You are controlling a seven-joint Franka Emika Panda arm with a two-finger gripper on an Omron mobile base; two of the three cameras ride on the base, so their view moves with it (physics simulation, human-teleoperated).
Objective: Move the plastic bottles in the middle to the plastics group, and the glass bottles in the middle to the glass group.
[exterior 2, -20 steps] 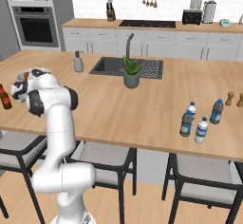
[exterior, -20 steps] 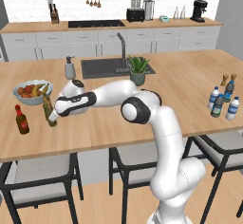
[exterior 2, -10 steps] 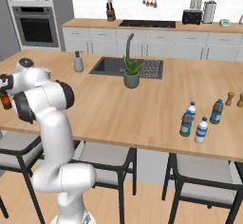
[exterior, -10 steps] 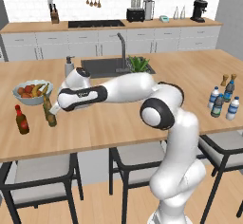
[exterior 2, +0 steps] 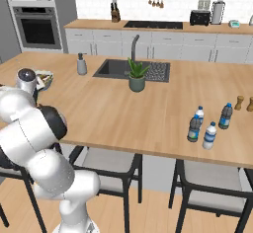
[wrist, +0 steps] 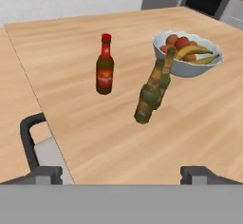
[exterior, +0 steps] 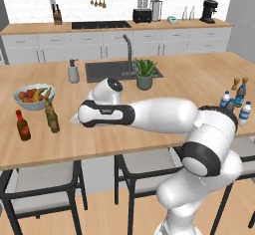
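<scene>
Two slim olive-brown glass bottles (wrist: pixel 148 99) stand close together beside the squat red bottle (wrist: pixel 105 71); in the hand view the nearer one looks tilted toward the other. The left base view has the same pair (exterior: pixel 51 115) right of the red bottle (exterior: pixel 22 126). My gripper (exterior: pixel 73 121) hangs open a little to the right of them with nothing between its fingertips (wrist: pixel 42 173). The blue-capped plastic bottles (exterior 2: pixel 210 135) cluster at the counter's far right, also seen from the left base as a small cluster (exterior: pixel 234 102).
A fruit bowl (exterior: pixel 34 96) sits just behind the glass bottles. A grey soap dispenser (exterior: pixel 73 72), the sink (exterior: pixel 117 69) and a potted plant (exterior: pixel 145 74) are at mid counter. Salt and pepper shakers (exterior 2: pixel 239 102) stand behind the plastics. Stools (exterior: pixel 40 179) line the counter's near edge.
My gripper has let go of the olive-brown bottle and drawn back to the right, leaving it beside the other olive-brown bottle. The arm has swung across in front of the left camera.
</scene>
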